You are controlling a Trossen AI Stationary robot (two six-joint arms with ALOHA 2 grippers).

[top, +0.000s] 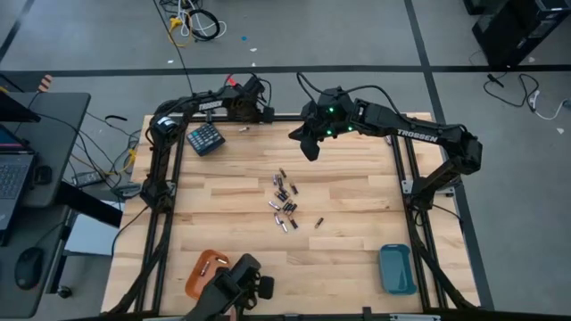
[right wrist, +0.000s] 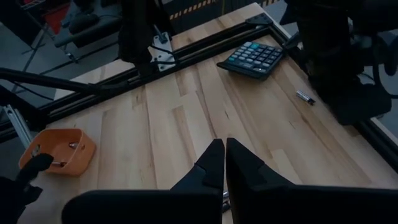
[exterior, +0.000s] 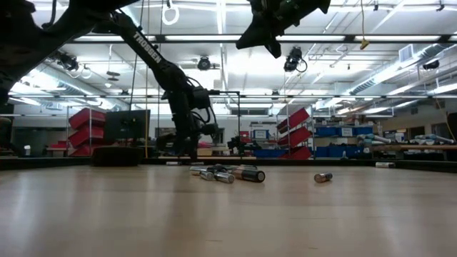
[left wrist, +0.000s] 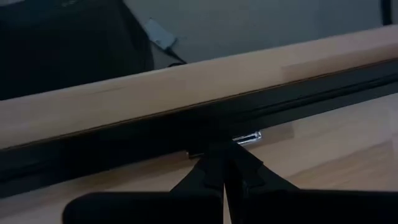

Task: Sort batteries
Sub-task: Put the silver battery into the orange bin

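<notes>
Hovering shut, right pincer (top: 311, 152) clears batteries (top: 285, 204) mid-table.

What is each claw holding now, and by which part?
Nothing. The left claw and the right claw are both shut and empty; the batteries lie on the table.

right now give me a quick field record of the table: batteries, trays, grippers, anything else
batteries: loose cluster mid-table; one stray battery by the far edge
orange tray: near-left corner, a few small items inside
blue tray: near-right corner
left gripper: shut, low at the far edge rail, beside the stray battery
right gripper: shut, raised above the table, holding nothing
calculator: far-left corner
</notes>
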